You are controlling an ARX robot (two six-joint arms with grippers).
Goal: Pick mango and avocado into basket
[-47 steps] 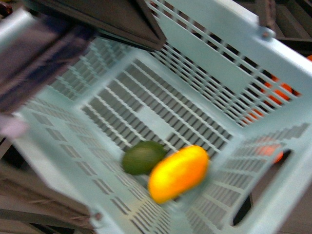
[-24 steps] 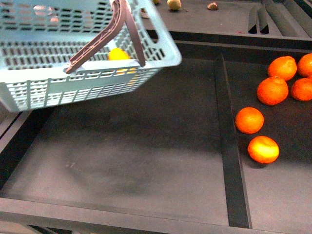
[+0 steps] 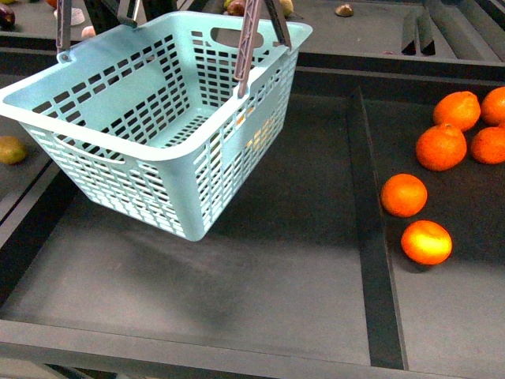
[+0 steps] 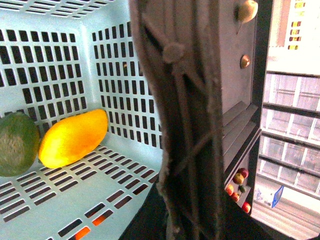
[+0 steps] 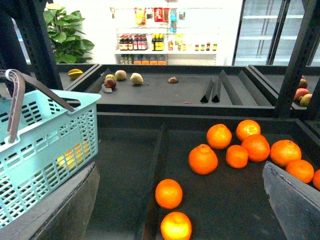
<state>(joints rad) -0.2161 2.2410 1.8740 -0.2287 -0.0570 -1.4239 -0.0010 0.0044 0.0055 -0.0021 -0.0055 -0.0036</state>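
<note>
The light teal basket (image 3: 118,178) hangs tilted above the left part of the dark shelf, held up by its brown-grey handle (image 3: 248,47). My left gripper is shut on that handle (image 4: 185,125), which fills the middle of the left wrist view and hides the fingers. On the basket floor lie the yellow-orange mango (image 4: 73,138) and, touching it, the dark green avocado (image 4: 17,144). From the front only yellow glints of the mango (image 3: 256,134) show through the lattice. My right gripper (image 5: 175,210) is open in front of the oranges, to the right of the basket (image 5: 45,145), with nothing between its fingers.
Several oranges (image 3: 442,146) lie in the right compartment, behind a raised divider (image 3: 371,237). A greenish-yellow fruit (image 3: 12,150) sits at the far left. The rear shelf (image 5: 150,92) holds a few loose fruits. Black rack posts (image 5: 37,40) stand beside the basket.
A second ago the basket's inside filled the front view. It then swung to the upper left, and now hangs lower and further right, tilted, with its open top facing the camera.
</note>
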